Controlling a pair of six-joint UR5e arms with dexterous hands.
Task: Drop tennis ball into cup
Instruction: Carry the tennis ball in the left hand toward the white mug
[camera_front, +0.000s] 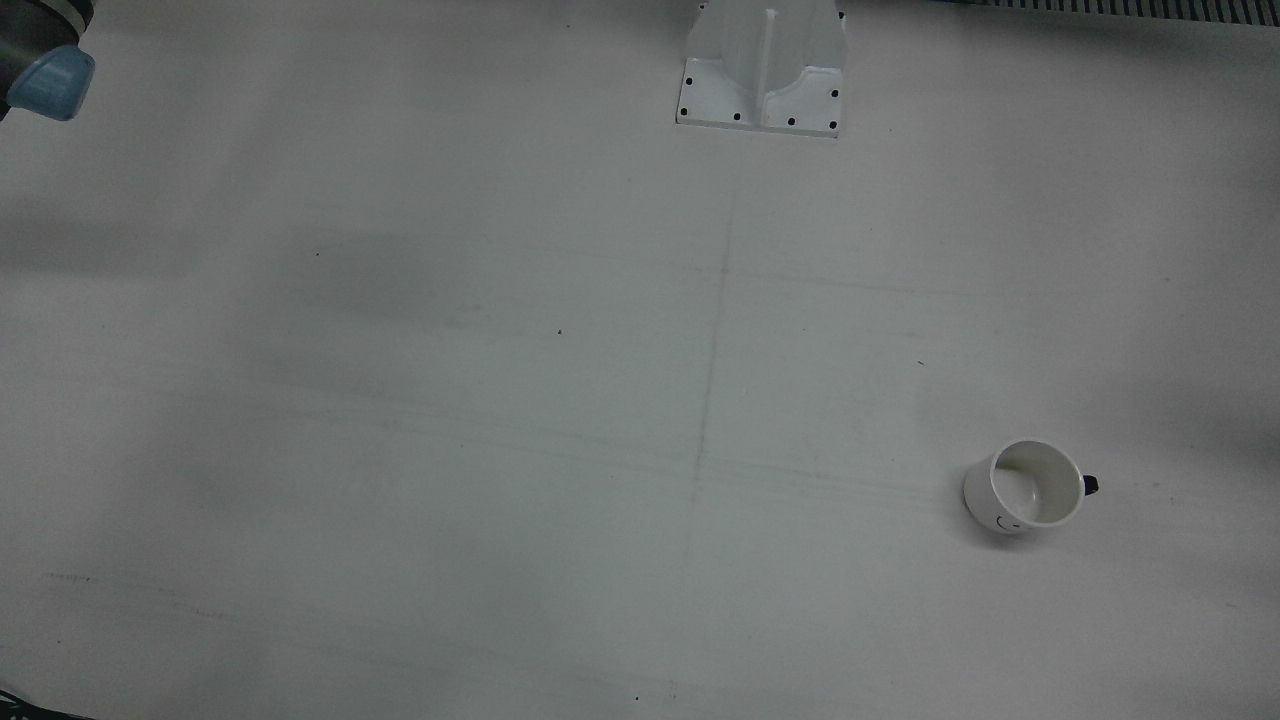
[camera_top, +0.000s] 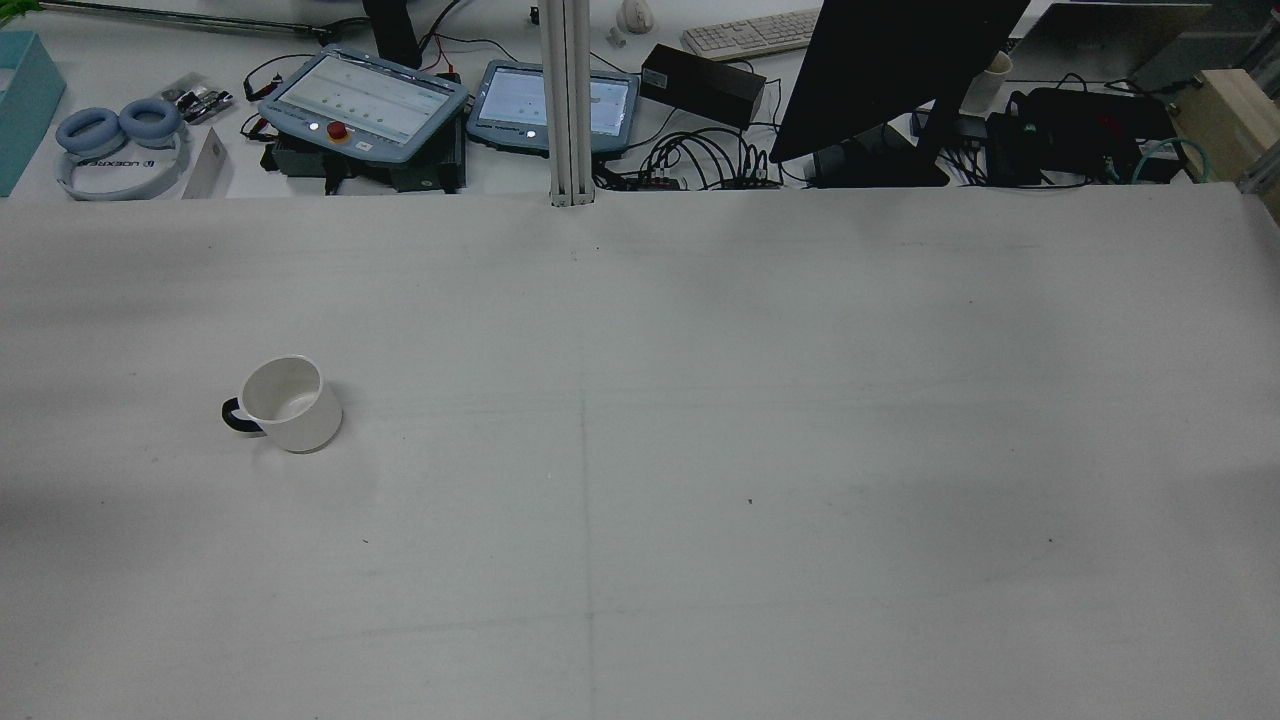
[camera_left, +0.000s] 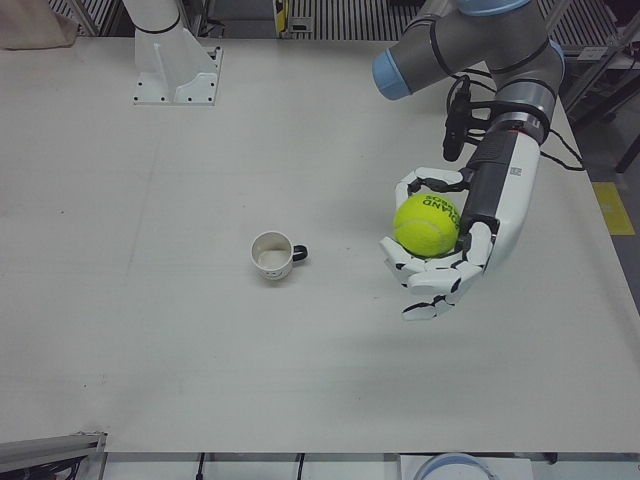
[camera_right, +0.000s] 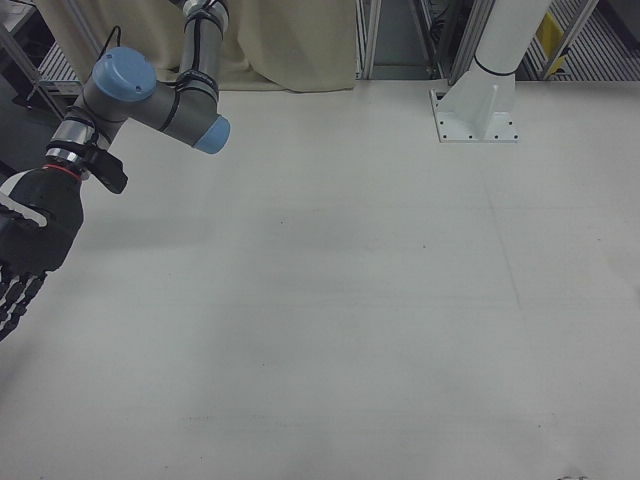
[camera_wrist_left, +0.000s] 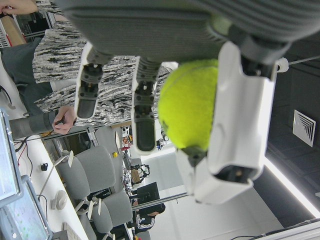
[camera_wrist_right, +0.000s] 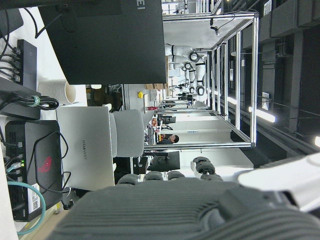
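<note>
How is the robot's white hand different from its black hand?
The left hand is white; the right hand is black. The left hand is curled around a yellow tennis ball; the right hand holds nothing, fingers straight. The left hand is near the cup; the right hand is far away. Both hover above the table.

The right hand (camera_right: 25, 255) is cut off by the left edge of the right-front view, its fingers' spread unreadable, and the cup's (camera_front: 1025, 487) small dark marking is illegible.
</note>
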